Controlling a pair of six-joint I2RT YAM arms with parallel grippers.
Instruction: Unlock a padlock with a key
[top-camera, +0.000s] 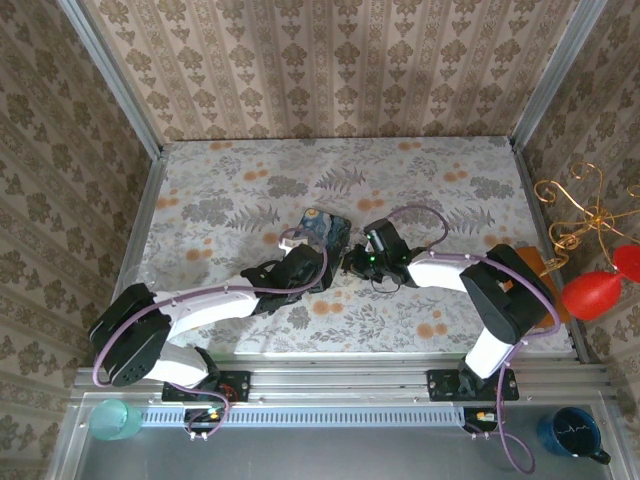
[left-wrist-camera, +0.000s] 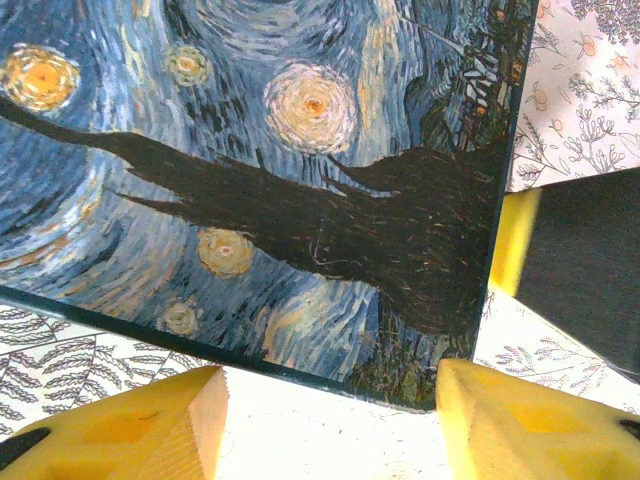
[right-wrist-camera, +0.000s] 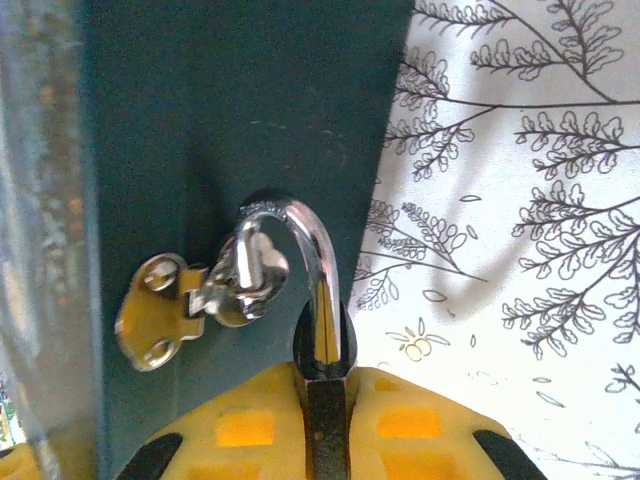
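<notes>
Where the two arms converge in the top external view, the blue tin (top-camera: 328, 228) lies on the table (top-camera: 450, 200) just ahead of both sets of fingertips. The left gripper (top-camera: 305, 268) is at one side of the tin and the right gripper (top-camera: 358, 262) at the opposite side. The lock is too small to resolve here.

Left wrist view: the yellow fingers (left-wrist-camera: 130, 425) stand apart and grip nothing. The painted lid of the tin spreads just beyond their tips, and one edge of it crosses the gap between them.

Right wrist view: the padlock (right-wrist-camera: 322, 330) sits directly between the pads (right-wrist-camera: 250, 425), which appear closed on its narrow dark body. Its long axis runs straight out from the fingers. The silvery shackle (right-wrist-camera: 318, 260) leads, arching ahead of the tips and hooking through the staple of the hasp (right-wrist-camera: 160, 320) on the tin's dark side wall.

Judgement: the right arm is the nearer, since it already holds the lock. The keyway is hidden between the pads, so a key would probably have to approach from the body end, along that same axis.
</notes>
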